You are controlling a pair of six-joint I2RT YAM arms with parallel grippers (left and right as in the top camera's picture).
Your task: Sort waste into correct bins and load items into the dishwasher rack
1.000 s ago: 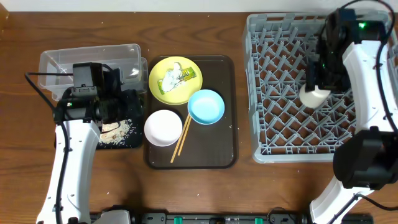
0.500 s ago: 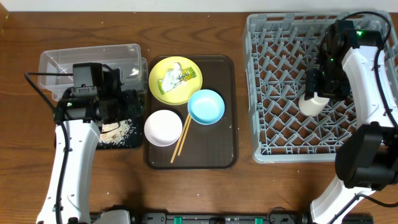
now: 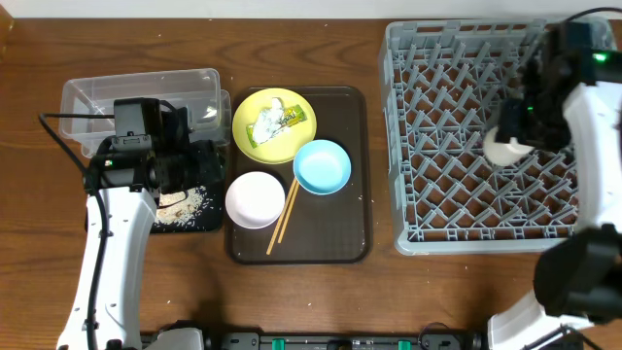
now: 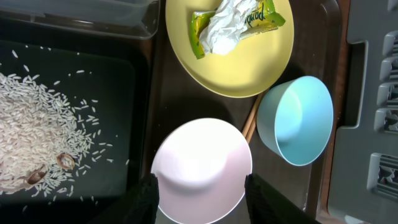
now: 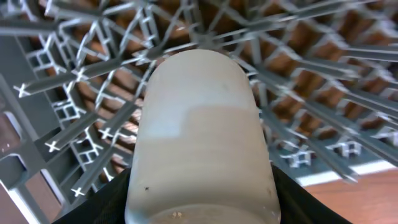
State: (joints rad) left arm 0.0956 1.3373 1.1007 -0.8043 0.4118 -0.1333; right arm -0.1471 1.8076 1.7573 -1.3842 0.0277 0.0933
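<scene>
Cup (image 3: 503, 148) held by right gripper (image 3: 515, 134) at 3 o'clock of rack (image 3: 437, 194); rice (image 4: 31, 137) on black tray; wrapper (image 3: 277, 122), plate (image 3: 251, 146), bowls (image 3: 322, 166), chopsticks (image 3: 282, 222) pending; left gripper (image 4: 200, 193) wide.

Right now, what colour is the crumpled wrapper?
Crumpled snack wrapper: green and white, best in left wrist view.

A brown, grained wooden table (image 3: 292, 301) under my jaws, softly lit.
It spreads beneath both jaws and out to either side of them; beyond them, along its far edge, runs a pale whitish strip (image 3: 292, 8); shadows on the wood are short and soft.
</scene>
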